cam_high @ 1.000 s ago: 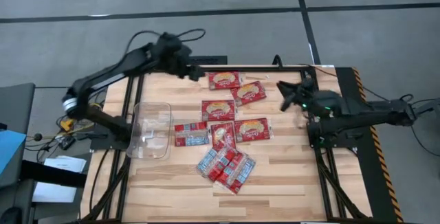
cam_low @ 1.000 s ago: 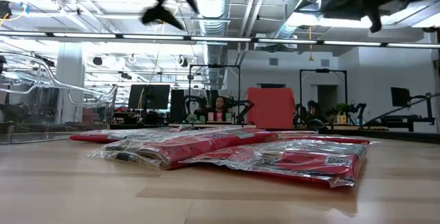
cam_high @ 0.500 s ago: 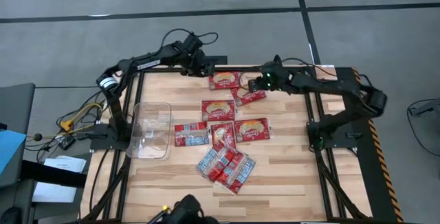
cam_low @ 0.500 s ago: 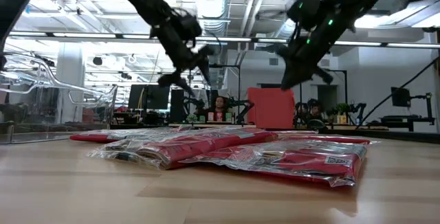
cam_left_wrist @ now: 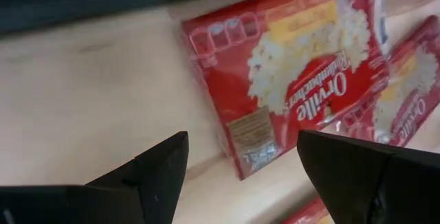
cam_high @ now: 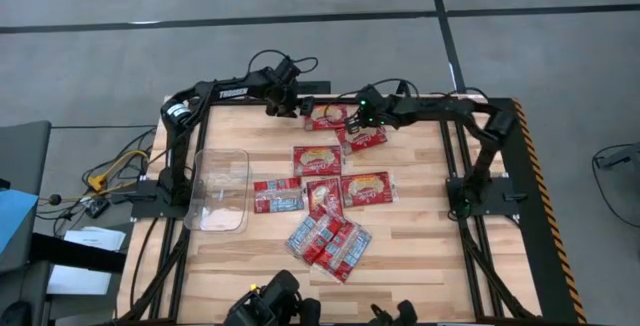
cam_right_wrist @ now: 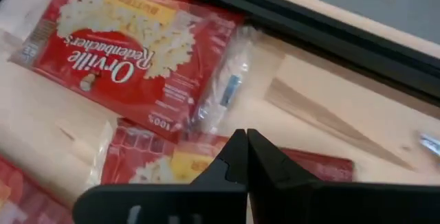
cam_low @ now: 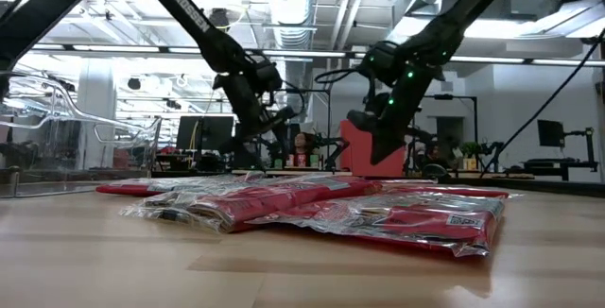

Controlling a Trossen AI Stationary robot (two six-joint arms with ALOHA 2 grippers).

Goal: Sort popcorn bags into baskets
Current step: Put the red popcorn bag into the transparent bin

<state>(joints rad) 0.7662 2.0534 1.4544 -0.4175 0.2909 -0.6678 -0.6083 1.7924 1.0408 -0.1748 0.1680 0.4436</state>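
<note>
Several red popcorn bags lie flat on the table. The farthest bag (cam_high: 327, 116) has a cream popcorn picture, and a second bag (cam_high: 362, 138) lies beside it. My left gripper (cam_high: 296, 106) hovers open by the far bag's left end; the bag (cam_left_wrist: 289, 73) shows ahead between its fingers (cam_left_wrist: 155, 172). My right gripper (cam_high: 352, 118) is shut and hangs over the gap between the far bag (cam_right_wrist: 130, 59) and the second bag (cam_right_wrist: 172, 169). The clear tub (cam_high: 220, 188) stands on the left side. Both grippers (cam_low: 253, 147) (cam_low: 376, 147) show above the table top.
More bags lie mid-table (cam_high: 317, 159) (cam_high: 367, 188) (cam_high: 278, 195), with a heap of white-and-blue printed ones (cam_high: 328, 243) toward the near edge. A black frame rail (cam_right_wrist: 330, 38) runs along the far edge right behind both grippers. Bare wood lies to the right.
Both arms have swung in from high up and come down toward the far edge. My left gripper has moved right and down to the far bag's left end. My right gripper has travelled left and toward the far edge, dropping to the two far bags.
</note>
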